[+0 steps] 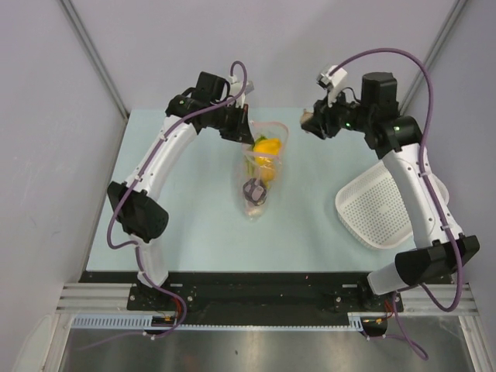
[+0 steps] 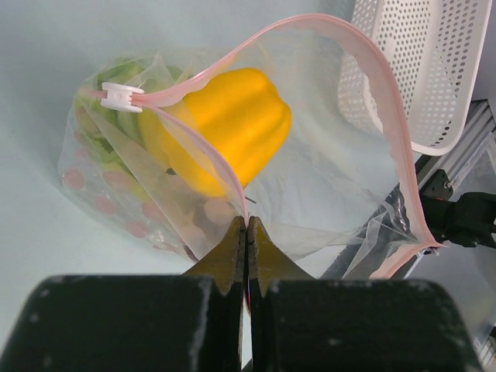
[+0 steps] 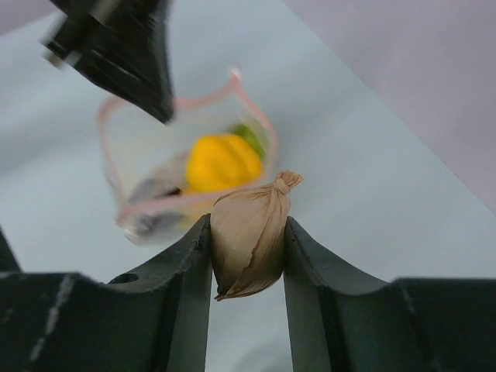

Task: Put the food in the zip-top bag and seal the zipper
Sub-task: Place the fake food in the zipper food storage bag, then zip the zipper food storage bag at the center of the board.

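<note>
The bag (image 1: 260, 182) lies mid-counter (image 1: 186, 217) with its mouth toward the far edge, a yellow fruit (image 2: 225, 124) and a dark fruit (image 1: 254, 190) already inside. The left end effector (image 2: 246, 232) is pinched fully closed on the film at the mouth's left rim, holding it up. The right end effector (image 3: 248, 225), just right of the mouth and apart from it, is partly closed around a tan bulb (image 3: 248, 240). The likely trouble is that thin pinch: if the bulb nudges the zipper (image 2: 387, 116) on entry, the film could slip free and the mouth collapse, or the bulb could drop onto the counter outside. The yellow fruit also sits close to the opening and may block the way in. Only the left wrist view shows the white slider (image 2: 122, 97) parked at one end of the strip. The right wrist alone shows the bulb's grip clearly, and the top view places the basket (image 1: 380, 209) at the near right.
</note>
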`<state>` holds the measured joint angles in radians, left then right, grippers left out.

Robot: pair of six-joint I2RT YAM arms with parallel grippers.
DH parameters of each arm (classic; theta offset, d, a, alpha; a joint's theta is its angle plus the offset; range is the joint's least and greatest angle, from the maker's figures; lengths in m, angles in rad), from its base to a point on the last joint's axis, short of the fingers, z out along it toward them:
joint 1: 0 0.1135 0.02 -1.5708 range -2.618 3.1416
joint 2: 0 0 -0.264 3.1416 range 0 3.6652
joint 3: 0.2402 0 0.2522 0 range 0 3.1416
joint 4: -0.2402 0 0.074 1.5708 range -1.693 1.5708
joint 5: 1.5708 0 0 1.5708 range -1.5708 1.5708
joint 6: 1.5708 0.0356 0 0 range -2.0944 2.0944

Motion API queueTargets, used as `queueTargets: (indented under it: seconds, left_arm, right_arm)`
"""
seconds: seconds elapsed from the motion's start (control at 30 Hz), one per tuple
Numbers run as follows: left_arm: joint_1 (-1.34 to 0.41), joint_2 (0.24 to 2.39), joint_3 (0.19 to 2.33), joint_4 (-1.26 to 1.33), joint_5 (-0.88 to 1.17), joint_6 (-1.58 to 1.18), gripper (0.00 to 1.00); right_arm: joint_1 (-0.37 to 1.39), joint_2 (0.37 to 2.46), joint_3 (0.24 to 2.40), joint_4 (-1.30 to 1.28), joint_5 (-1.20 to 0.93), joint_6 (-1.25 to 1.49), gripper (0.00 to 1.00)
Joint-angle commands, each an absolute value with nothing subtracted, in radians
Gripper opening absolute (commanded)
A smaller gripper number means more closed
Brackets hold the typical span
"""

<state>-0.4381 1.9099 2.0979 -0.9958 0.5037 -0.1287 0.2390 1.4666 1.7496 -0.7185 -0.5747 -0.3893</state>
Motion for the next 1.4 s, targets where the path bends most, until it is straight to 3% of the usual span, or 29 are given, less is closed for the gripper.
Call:
queueTargets:
  seconds: [0.0, 0.3, 0.43, 0.47, 0.53, 0.7, 0.87, 1.1, 1.17, 1.27, 1.3, 1.37]
  left_arm:
    - [-0.436, 1.819, 2.071, -0.97, 0.538, -0.091, 0.0]
    - [-0.437, 1.775, 2.023, -0.95, 0.548, -0.075, 0.0]
    - [-0.437, 1.758, 2.008, -0.94, 0.538, -0.064, 0.0]
    - [-0.436, 1.755, 2.005, -0.942, 0.532, -0.06, 0.0]
    - [-0.436, 1.747, 2.0, -0.942, 0.532, -0.055, 0.0]
    - [-0.436, 1.729, 1.976, -0.928, 0.534, -0.049, 0.0]
    - [-0.437, 1.732, 1.98, -0.928, 0.549, -0.032, 0.0]
    - [-0.44, 1.755, 1.997, -0.946, 0.627, -0.014, 0.02]
    - [-0.446, 1.764, 2.013, -0.963, 0.63, -0.009, 0.02]
    - [-0.448, 1.776, 2.031, -0.971, 0.618, -0.006, 0.02]
    - [-0.449, 1.779, 2.036, -0.973, 0.617, -0.009, 0.02]
    - [-0.449, 1.784, 2.052, -0.974, 0.62, -0.026, 0.02]
  right_arm:
    - [0.366, 1.549, 1.798, -0.604, -0.661, -0.236, 0.25]
    - [0.514, 1.69, 1.856, -0.563, -0.608, -0.253, 0.3]
    - [0.54, 1.717, 1.874, -0.606, -0.56, -0.285, 0.57]
    - [0.54, 1.715, 1.89, -0.612, -0.557, -0.279, 0.83]
    - [0.541, 1.687, 1.91, -0.623, -0.564, -0.255, 0.99]
    - [0.47, 1.621, 1.936, -0.581, -0.551, -0.189, 1.0]
    - [0.35, 1.666, 1.937, -0.676, -0.578, -0.176, 0.84]
    - [0.325, 1.661, 1.79, -0.732, -0.698, -0.169, 0.79]
    - [0.324, 1.673, 1.761, -0.72, -0.712, -0.135, 0.72]
    - [0.316, 1.681, 1.744, -0.727, -0.785, -0.121, 0.5]
    - [0.318, 1.678, 1.74, -0.727, -0.808, -0.109, 0.33]
    - [0.322, 1.669, 1.727, -0.716, -0.886, -0.089, 0.1]
